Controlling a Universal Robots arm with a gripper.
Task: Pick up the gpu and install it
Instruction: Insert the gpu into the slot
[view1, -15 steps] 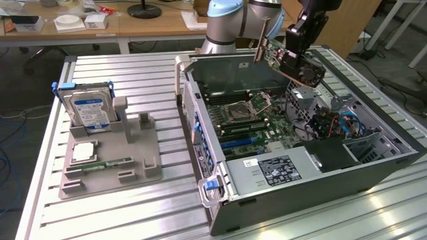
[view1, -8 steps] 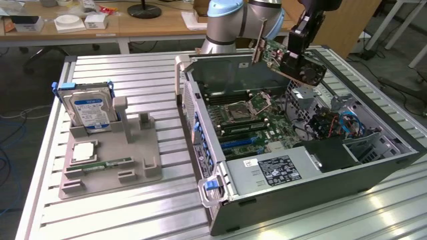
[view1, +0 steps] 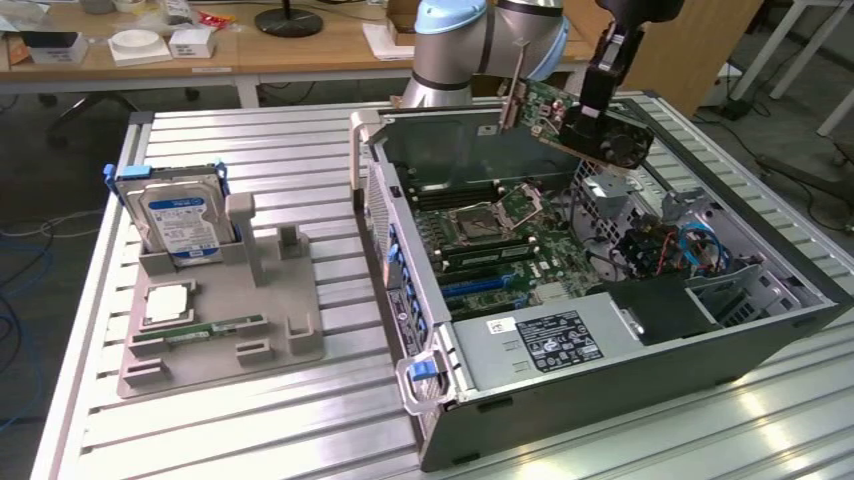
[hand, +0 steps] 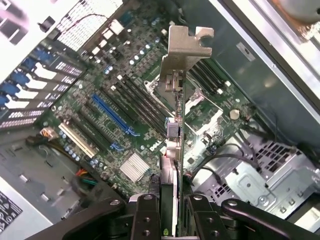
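In the exterior view the gpu (view1: 587, 125) is held above the open case (view1: 627, 390), at one o'clock from the motherboard (view1: 514, 250). It is clamped in the gripper (view1: 594, 100) with its bracket end turned toward ten o'clock, and a hard drive (view1: 180, 215) is stood in a grey fixture (view1: 227, 300) at nine o'clock from the case. In the wrist view the gpu (hand: 176, 100) is seen edge-on, pinched between the fingers (hand: 145, 217) of the gripper (hand: 170, 217), with the motherboard (hand: 125, 120) spread beneath it.
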